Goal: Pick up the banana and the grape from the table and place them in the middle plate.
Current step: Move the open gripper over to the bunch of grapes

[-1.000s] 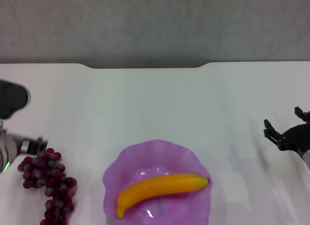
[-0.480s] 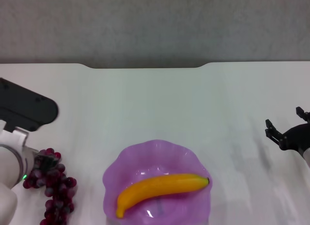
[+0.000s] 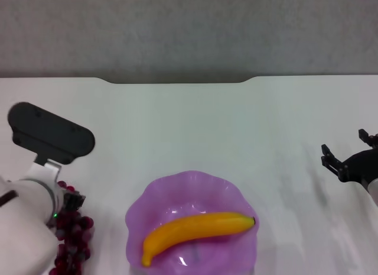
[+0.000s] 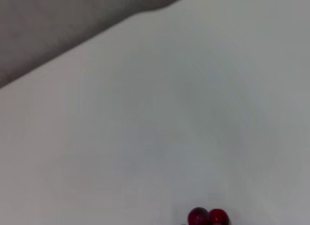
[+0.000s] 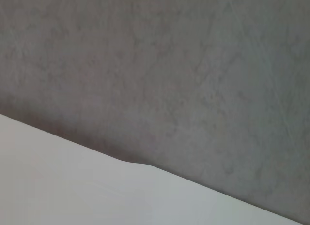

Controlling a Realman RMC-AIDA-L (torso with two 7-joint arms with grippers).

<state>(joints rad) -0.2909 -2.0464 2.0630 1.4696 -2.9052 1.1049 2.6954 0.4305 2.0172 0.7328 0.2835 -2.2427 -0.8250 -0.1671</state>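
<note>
The banana (image 3: pixel 198 232) lies in the purple scalloped middle plate (image 3: pixel 190 181) at the front centre of the white table (image 3: pixel 189 127). The grape bunch (image 3: pixel 74 242) lies on the table left of the plate, its far-left part hidden by my left arm. My left gripper (image 3: pixel 72 200) is right over the top of the bunch. Two grapes (image 4: pixel 208 217) show at the picture's edge in the left wrist view. My right gripper (image 3: pixel 347 152) is open and empty above the table at the far right.
The black camera mount (image 3: pixel 51 133) on my left wrist stands over the table's left side. The table's notched far edge (image 3: pixel 177 81) meets a grey wall (image 5: pixel 169 65).
My left arm has moved right and over the grape bunch, covering more of it. The right arm, banana and plate have not moved.
</note>
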